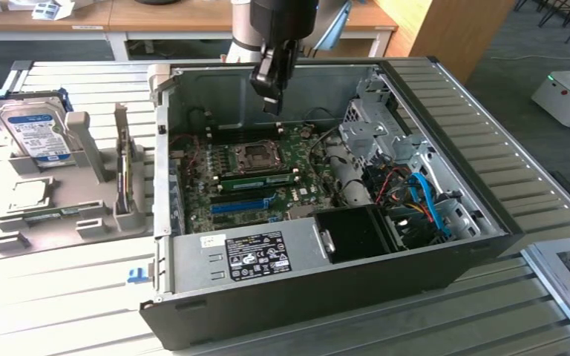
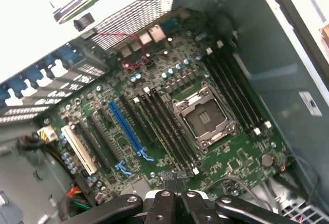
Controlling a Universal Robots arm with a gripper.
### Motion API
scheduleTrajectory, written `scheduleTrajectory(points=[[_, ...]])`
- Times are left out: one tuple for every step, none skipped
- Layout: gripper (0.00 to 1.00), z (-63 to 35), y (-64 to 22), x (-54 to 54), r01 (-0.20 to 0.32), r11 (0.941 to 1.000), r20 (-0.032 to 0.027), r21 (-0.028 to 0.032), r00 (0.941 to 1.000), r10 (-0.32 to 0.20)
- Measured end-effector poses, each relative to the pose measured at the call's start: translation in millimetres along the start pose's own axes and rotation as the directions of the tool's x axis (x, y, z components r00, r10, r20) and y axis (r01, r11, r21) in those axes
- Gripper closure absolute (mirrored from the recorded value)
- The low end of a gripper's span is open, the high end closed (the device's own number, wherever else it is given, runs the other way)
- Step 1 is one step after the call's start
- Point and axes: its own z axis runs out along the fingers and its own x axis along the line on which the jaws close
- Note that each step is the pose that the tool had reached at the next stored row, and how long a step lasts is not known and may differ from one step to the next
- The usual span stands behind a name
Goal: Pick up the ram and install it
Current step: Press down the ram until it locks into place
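Observation:
My gripper [image 1: 273, 104] hangs shut over the back of the open PC case [image 1: 483, 222], above the motherboard [image 1: 295, 194], with nothing showing between its fingers. In the wrist view the gripper [image 2: 175, 182] looks down on the CPU socket [image 2: 204, 117] and the dark memory slots [image 2: 167, 126] beside it. A slim green ram stick [image 1: 257, 179] appears seated in a slot just in front of the CPU socket [image 1: 257, 154]. A second thin greenish strip [image 1: 45, 215] lies low in the grey holder [image 1: 87, 222], too small to identify.
The grey holder on the exterior view's left also carries a silver-and-blue hard drive [image 1: 33, 133] and an upright expansion card [image 1: 122, 174]. Inside the case sit the power supply [image 1: 255, 256], a black fan shroud [image 1: 356, 233], cables [image 1: 418, 196] and the drive cage [image 1: 369, 126].

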Motion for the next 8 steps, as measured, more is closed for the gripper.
scheduleTrajectory(points=[[0.9, 0.1, 0.0, 0.0, -0.017, 0.9998, 0.0, 0.0002, 0.9998, 0.017], [0.9, 0.4, 0.0, 0.0, -0.053, 0.9986, 0.0, 0.0007, 0.9986, 0.053], [0.9, 0.5, 0.0, 0.0, -0.071, 0.9975, 0.0, 0.0008, 0.9975, 0.071], [0.9, 0.6, 0.0, 0.0, -0.089, 0.996, 0.0, 0.0011, 0.996, 0.089], [0.9, 0.6, 0.0, 0.0, -0.107, 0.9943, -0.0001, 0.0014, 0.9943, 0.107], [0.9, 0.7, 0.0, 0.0, -0.123, 0.9925, -0.0001, 0.0016, 0.9925, 0.123], [0.9, 0.8, 0.0, 0.0, -0.14, 0.9902, 0.0, 0.0017, 0.9902, 0.14], [0.9, 0.9, 0.0, 0.0, -0.158, 0.9874, 0.0, 0.002, 0.9875, 0.158]])
